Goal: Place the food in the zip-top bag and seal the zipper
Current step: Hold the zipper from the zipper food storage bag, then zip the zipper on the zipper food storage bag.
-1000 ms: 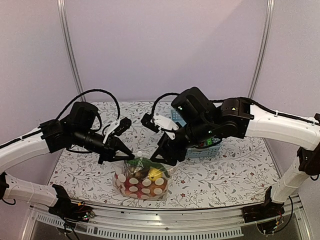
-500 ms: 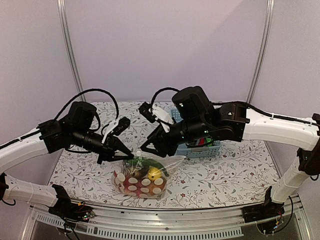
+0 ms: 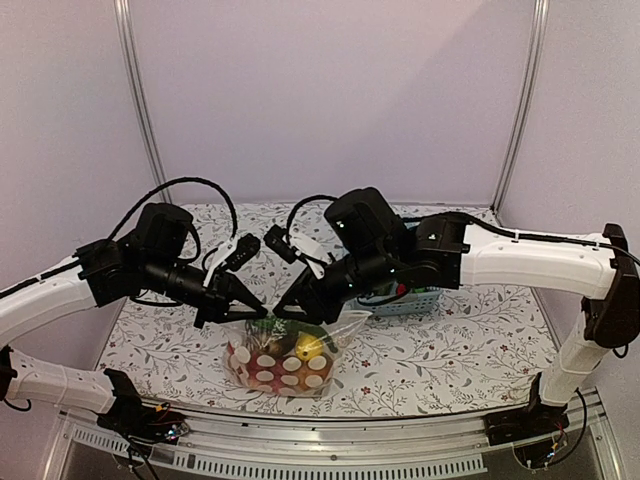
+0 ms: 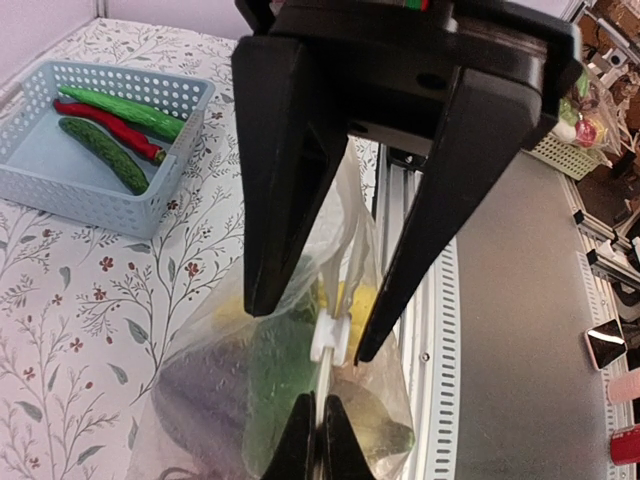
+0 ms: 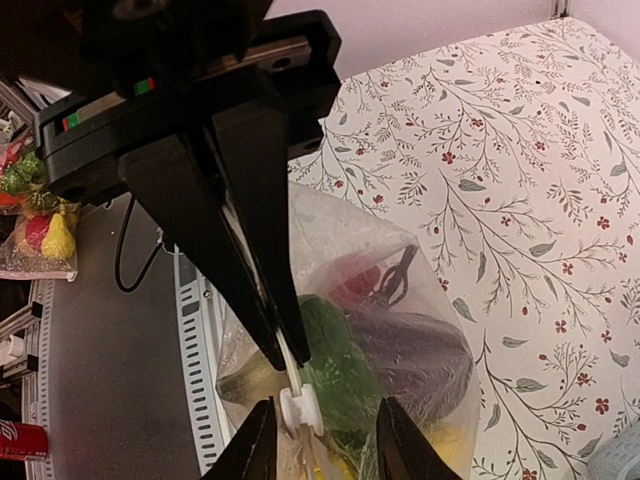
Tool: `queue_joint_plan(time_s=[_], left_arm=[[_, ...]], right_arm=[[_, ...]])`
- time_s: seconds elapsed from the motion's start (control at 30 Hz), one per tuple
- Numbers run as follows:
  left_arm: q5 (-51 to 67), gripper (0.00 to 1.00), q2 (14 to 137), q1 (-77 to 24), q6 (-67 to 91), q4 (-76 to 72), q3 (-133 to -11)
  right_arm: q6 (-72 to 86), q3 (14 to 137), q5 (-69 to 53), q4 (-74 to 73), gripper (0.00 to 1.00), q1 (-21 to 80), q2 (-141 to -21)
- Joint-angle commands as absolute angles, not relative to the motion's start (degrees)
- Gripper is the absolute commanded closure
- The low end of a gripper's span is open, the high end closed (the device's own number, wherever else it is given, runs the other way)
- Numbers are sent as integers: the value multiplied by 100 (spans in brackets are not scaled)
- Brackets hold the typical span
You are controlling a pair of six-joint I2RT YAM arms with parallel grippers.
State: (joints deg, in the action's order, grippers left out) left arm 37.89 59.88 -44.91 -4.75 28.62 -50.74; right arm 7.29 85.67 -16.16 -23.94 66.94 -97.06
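The zip-top bag (image 3: 285, 368) sits close to the near edge of the counter (image 3: 455, 350), a little left of its middle. It bulges, and its mouth is held up. The food (image 3: 300, 350) shows through the clear, white-dotted plastic: red round pieces (image 3: 262, 362), a yellow piece (image 3: 311, 347) and something green (image 3: 287, 328). The left wrist view also shows a dark purple eggplant (image 4: 195, 392).

The left tool (image 4: 315, 440) is fully closed, its fingertips pinching the zipper (image 4: 322, 385) strip at the top of the bag. The right tool (image 5: 325, 440) comes in from the opposite side with its jaws partly open. Its two fingers stand on either side of the zipper edge, with a small white slider (image 5: 300, 408) in the gap between them. Neither finger visibly presses on the slider, so the right tool has hold of nothing. The tips of the two tools are just beside each other above the bag.

The light-blue basket (image 4: 60, 195) stands right of the counter's middle, well apart from the bag. In the top view it is largely hidden behind the right arm. In it lie two green cucumbers (image 4: 100, 155) and a red chili (image 4: 110, 130), side by side.
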Motion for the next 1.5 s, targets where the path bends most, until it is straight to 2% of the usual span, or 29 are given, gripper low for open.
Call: queue_joint_plan(time_s=[0.0, 0.13, 0.33, 0.57, 1.47], left_arm=[[3793, 100, 5863, -4562, -509, 2800, -5124], [3773, 100, 5862, -4562, -517, 2796, -5129], [3770, 100, 5859, -4562, -516, 2812, -5124], [3721, 100, 5840, -4561, -534, 2820, -5117], [3529, 100, 5748, -4406, -549, 2862, -5128]], right_arm=[[808, 8740, -1852, -2281, 69, 6658, -9864], [835, 8763, -1889, -2264, 77, 6654, -9905], [868, 8763, -1907, -2224, 80, 6645, -9905], [870, 8739, -1903, -2197, 100, 6644, -9899], [405, 8668, -1505, -3197, 100, 6631, -9642]])
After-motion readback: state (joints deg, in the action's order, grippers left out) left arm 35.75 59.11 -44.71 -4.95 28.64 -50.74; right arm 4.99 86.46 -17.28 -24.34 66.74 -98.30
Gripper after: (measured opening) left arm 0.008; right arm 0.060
